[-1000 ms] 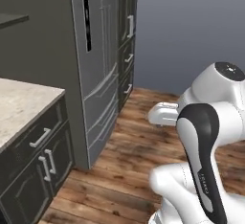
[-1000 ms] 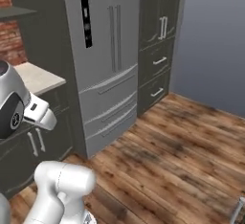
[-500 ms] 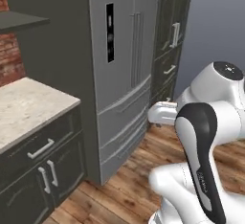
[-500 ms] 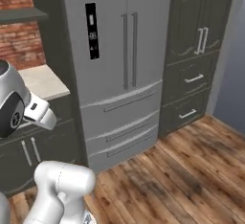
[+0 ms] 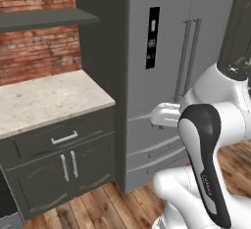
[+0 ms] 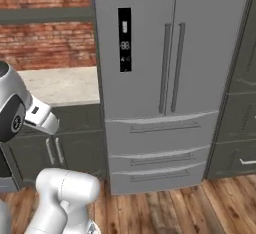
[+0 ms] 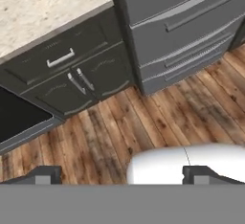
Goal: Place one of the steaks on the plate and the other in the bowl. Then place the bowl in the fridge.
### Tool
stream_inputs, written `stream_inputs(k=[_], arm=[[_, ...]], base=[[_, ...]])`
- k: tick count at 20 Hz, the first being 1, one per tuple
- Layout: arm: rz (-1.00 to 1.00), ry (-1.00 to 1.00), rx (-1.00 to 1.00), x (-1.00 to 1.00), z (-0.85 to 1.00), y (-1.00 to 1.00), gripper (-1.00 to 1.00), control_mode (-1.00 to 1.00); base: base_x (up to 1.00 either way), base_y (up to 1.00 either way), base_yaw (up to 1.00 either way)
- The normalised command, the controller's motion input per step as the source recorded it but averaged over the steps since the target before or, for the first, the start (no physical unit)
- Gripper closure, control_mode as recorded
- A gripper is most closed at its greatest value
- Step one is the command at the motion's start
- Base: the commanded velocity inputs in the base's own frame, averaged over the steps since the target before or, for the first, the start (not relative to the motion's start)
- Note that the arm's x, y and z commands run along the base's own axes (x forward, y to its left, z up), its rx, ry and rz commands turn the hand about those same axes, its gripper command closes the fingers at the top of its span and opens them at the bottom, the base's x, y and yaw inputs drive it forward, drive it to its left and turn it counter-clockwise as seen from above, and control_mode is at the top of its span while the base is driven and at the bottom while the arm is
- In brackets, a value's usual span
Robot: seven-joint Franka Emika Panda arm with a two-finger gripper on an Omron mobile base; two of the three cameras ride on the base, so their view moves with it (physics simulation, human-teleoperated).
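Here the gripper point(image 7: 122, 175) hangs above bare floor point(image 7: 143, 117), its two dark fingertips point(image 7: 45, 174) set as wide apart as they go, with nothing between them and nothing touching them. Below it the floor is brown wood planks with a streaked grain.

One fridge point(image 6: 165, 78) stands straight ahead of the robot, tall, flat-fronted and grey with a dull metallic sheen. It has two upper doors, both shut, and two long thin vertical handles point(image 6: 170, 68) side by side at the seam where the doors meet. On the left door sits one narrow black display panel point(image 6: 124, 39) with small pale markings. Beneath the doors are three drawers point(image 6: 157, 150), stacked one above the other, each with a long horizontal bar grip.

To the left of the fridge, touching its side, is one surface point(image 5: 44, 101) of pale speckled stone with a squared edge. Under it is a dark grey cabinet point(image 5: 63, 164) with one drawer carrying a short silver handle and two doors with a pair of upright silver handles. Behind the surface is a red brick wall point(image 5: 39, 52), and one dark grey shelf point(image 5: 44, 20) runs across it. To the right of the fridge stand more dark grey cabinets point(image 6: 240, 113).

The white arm point(image 5: 211, 140) with dark joints rises in the foreground of both base views.
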Motion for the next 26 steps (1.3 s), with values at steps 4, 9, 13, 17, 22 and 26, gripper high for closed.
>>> stream_inputs(k=[4,9,13,17,22,26], arm=[[0.0,0.0,0.0,0.0,0.0,0.0,-1.0,1.0],[0.0,0.0,0.0,0.0,0.0,0.0,-1.0,1.0],[0.0,0.0,0.0,0.0,0.0,0.0,-1.0,1.0],[0.0,0.0,0.0,0.0,0.0,0.0,-1.0,1.0],[0.0,0.0,0.0,0.0,0.0,0.0,-1.0,1.0],[0.0,0.0,0.0,0.0,0.0,0.0,-1.0,1.0]], base=[[0.0,-1.0,0.3],[0.0,-1.0,0.22],[0.51,-1.0,0.45],[0.21,-1.0,0.46],[0.2,-1.0,0.28],[0.58,-0.51,0.18]])
